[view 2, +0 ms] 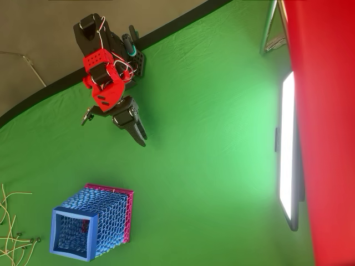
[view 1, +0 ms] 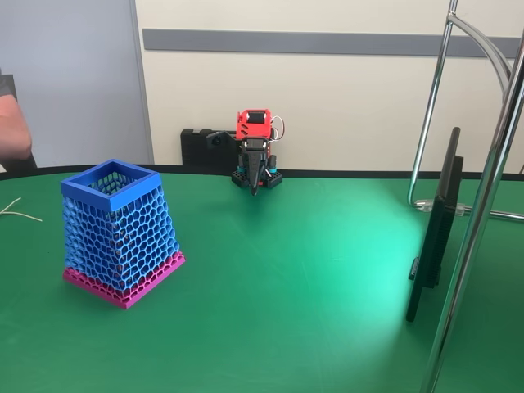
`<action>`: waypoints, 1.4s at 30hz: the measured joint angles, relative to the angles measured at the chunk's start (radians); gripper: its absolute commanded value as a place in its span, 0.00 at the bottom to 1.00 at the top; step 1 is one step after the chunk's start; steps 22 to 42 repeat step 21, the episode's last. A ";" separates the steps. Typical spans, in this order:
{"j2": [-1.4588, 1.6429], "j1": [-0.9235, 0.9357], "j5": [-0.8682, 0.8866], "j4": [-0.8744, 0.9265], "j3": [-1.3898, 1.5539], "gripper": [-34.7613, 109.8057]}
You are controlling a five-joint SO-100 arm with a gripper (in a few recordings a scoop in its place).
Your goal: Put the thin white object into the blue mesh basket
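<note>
Arm folded at the table's back edge, basket standing toward the front left.

In the overhead view the red-and-black arm's gripper (view 2: 140, 134) points down at the green table (view 2: 211, 138) with its jaws part open, holding nothing. The blue mesh basket (view 1: 121, 232) stands upright on its pink base near the table's left edge in the fixed view. Several thin pale strands (view 2: 10, 233) lie bunched at that edge, just beside the basket; which one is the thin white object cannot be told.
</note>
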 measured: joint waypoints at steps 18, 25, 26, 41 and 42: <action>0.000 0.000 -0.002 0.000 0.000 0.35; 0.000 0.000 -0.006 0.000 0.000 0.35; 0.000 0.000 -0.006 0.000 0.000 0.35; 0.000 0.000 -0.006 0.000 0.000 0.35; 0.000 0.000 -0.006 0.000 0.000 0.35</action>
